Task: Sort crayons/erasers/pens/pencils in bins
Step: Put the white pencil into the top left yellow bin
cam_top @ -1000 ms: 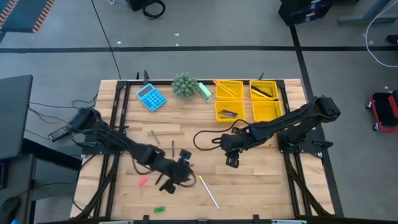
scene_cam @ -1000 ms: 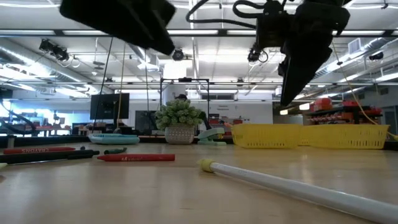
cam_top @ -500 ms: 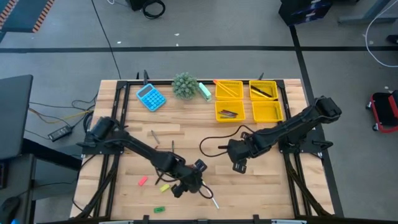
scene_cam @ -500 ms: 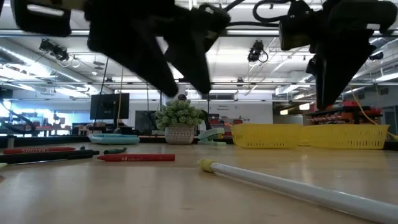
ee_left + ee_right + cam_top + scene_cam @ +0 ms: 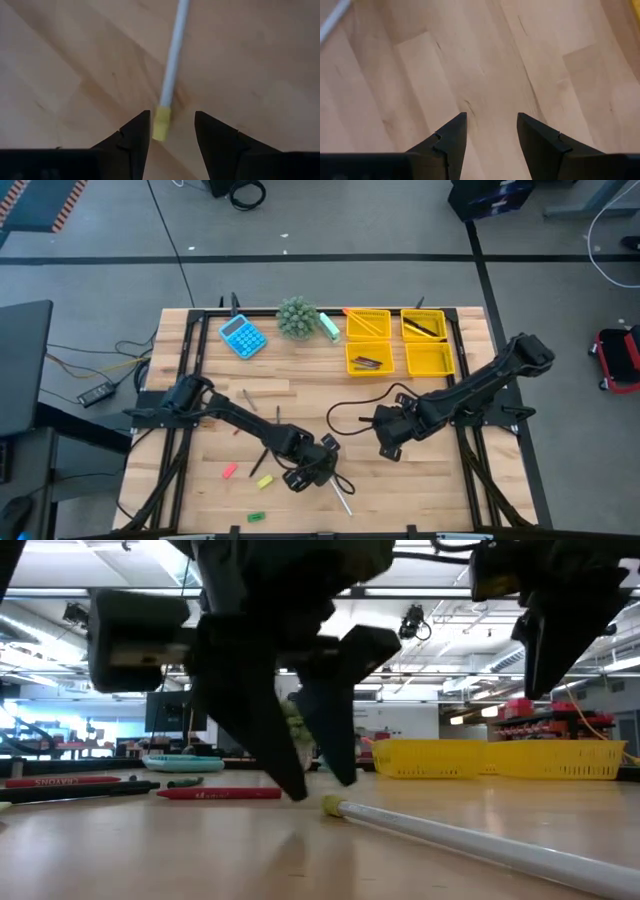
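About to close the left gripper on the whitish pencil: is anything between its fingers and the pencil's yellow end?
Nothing visible. The left gripper is open, its fingers either side of the whitish pencil's yellow end, with only bare table around.

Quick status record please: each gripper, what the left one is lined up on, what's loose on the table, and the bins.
left gripper: open, low over the yellow end of the whitish pencil, not gripping
right gripper: open, above bare table, holding nothing
loose near front left: pink eraser, yellow eraser, green eraser
bins: four, back right; three hold items, one looks empty
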`<action>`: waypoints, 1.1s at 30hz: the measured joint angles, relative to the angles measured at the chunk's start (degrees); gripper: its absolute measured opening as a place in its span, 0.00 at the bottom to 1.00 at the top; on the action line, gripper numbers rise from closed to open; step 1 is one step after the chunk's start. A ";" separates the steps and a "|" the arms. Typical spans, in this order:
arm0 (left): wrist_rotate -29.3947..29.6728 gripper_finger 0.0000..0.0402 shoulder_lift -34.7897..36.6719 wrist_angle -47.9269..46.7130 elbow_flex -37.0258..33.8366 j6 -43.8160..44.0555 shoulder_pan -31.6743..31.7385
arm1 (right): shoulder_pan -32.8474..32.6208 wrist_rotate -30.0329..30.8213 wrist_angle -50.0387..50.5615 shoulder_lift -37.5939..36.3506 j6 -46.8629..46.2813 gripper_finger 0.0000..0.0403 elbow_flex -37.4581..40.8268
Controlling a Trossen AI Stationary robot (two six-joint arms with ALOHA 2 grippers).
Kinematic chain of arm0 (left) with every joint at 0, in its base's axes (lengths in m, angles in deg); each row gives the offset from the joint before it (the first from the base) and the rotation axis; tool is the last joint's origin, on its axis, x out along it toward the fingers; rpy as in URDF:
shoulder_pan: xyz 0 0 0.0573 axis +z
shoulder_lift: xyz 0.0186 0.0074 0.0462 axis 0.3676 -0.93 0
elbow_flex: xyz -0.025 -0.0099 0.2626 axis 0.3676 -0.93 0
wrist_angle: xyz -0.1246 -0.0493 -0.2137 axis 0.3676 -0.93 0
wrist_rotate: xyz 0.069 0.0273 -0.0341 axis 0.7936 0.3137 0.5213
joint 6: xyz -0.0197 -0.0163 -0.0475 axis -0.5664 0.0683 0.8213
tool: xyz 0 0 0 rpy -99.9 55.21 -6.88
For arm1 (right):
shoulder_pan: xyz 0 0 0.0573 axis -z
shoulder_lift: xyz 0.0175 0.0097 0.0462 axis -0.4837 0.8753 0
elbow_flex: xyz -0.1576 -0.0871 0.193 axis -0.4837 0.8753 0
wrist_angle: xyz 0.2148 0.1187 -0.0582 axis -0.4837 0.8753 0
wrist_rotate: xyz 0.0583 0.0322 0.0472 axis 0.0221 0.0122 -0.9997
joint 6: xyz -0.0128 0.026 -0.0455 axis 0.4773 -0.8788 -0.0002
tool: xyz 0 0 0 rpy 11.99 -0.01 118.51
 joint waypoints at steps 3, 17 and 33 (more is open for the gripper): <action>3.16 0.40 -0.95 0.49 -0.02 0.36 0.02 | -1.18 2.38 1.66 -1.15 -1.95 0.44 0.02; 3.77 0.29 -1.85 0.73 0.02 0.81 0.02 | -2.64 12.65 3.58 -6.81 -2.79 0.44 0.00; 3.05 0.14 -2.36 0.97 -0.09 6.16 0.82 | -7.48 36.99 3.89 -20.73 -1.33 0.44 0.00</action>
